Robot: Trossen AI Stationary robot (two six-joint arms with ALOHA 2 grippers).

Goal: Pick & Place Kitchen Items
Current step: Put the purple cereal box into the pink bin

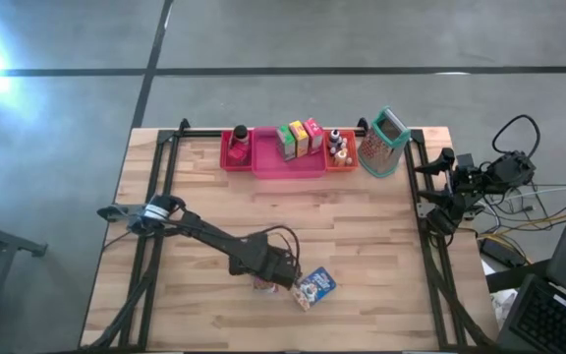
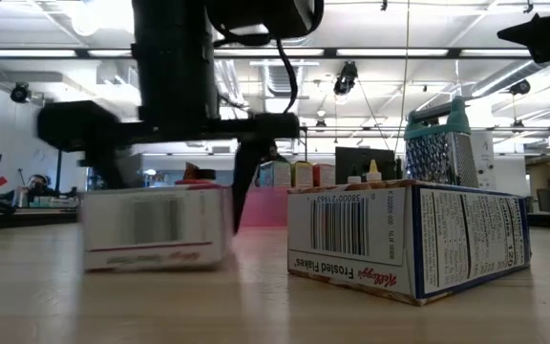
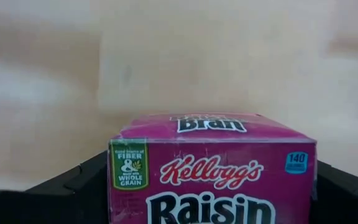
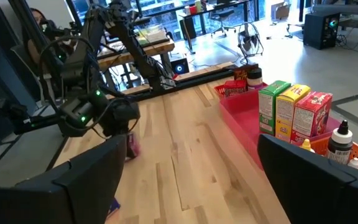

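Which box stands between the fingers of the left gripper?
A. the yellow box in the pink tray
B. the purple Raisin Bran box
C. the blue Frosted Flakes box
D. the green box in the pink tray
B: in the left wrist view the Raisin Bran box sits between the dark fingers of the left gripper, while the Frosted Flakes box lies beside it on the table.
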